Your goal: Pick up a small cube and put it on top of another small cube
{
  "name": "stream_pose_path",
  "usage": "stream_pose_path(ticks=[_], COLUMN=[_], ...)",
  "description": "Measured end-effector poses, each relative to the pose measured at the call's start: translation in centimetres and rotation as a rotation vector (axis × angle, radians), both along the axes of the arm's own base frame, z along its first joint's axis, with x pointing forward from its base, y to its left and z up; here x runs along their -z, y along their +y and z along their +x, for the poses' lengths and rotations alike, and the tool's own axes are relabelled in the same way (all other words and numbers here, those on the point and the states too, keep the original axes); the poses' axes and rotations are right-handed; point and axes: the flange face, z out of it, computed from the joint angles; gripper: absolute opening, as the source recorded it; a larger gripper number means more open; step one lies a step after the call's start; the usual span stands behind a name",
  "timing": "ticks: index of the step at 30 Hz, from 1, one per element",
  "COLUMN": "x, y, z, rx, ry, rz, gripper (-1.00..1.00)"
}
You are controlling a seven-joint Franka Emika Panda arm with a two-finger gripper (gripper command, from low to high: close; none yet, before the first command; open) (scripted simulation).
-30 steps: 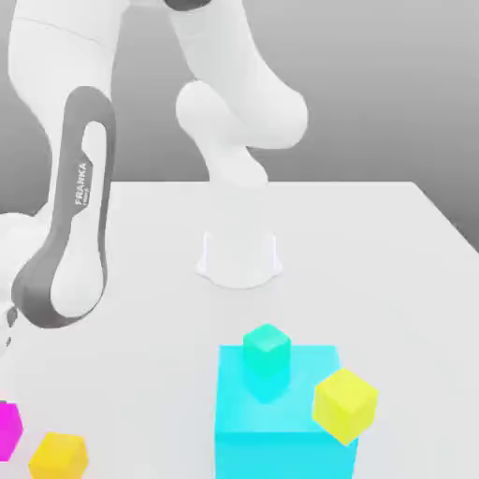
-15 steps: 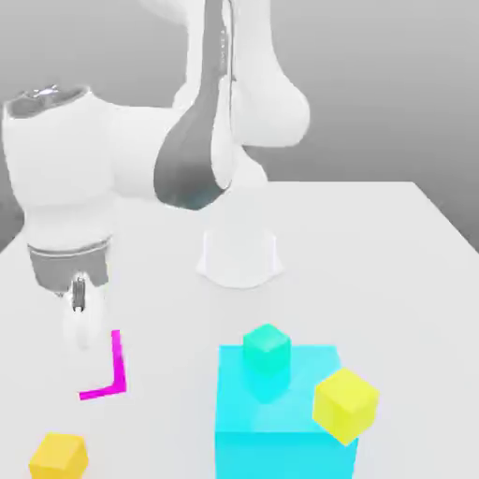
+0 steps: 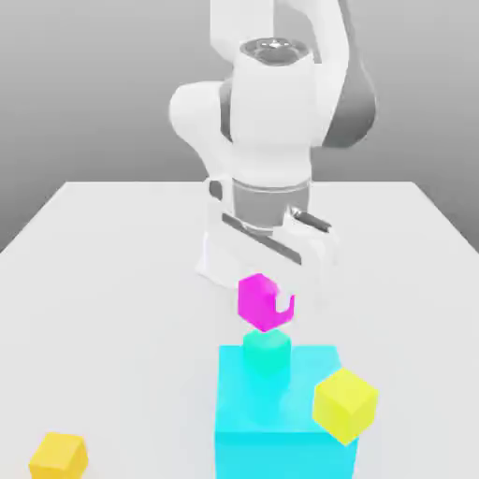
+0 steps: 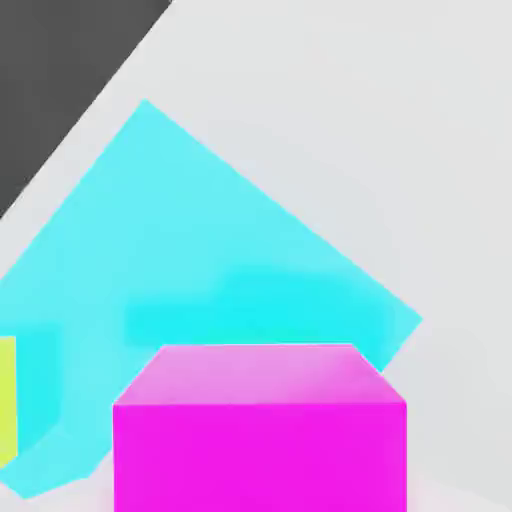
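The small cube (image 3: 257, 304), bright magenta, hangs in the air with my gripper (image 3: 268, 288) shut on it. It sits just above another small cube (image 3: 267, 355), teal-green, and whether the two touch I cannot tell. The teal cube rests on top of a large light-cyan block (image 3: 281, 421). In the hand view the magenta cube (image 4: 260, 430) is close in front, with the cyan block (image 4: 200, 260) spread out behind it and the teal cube hidden.
A yellow cube (image 3: 344, 404) sits on the cyan block's near corner at the exterior view's right, and its edge (image 4: 6, 400) shows in the hand view. A second yellow cube (image 3: 58, 457) lies on the white table (image 3: 112, 281) at the near left. The arm's base stands behind.
The arm has swung from the exterior view's left to the middle, lifting the magenta cube off the table and carrying it to just above the teal cube.
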Motion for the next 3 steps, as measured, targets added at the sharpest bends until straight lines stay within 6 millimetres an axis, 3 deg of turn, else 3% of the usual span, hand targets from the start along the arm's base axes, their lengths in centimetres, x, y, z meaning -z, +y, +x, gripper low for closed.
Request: stream_pose_path(ticks=[3], x=[0.0], y=[0.0], z=[0.0], rx=[0.0], ry=[0.0], rz=[0.0], gripper=[1.0])
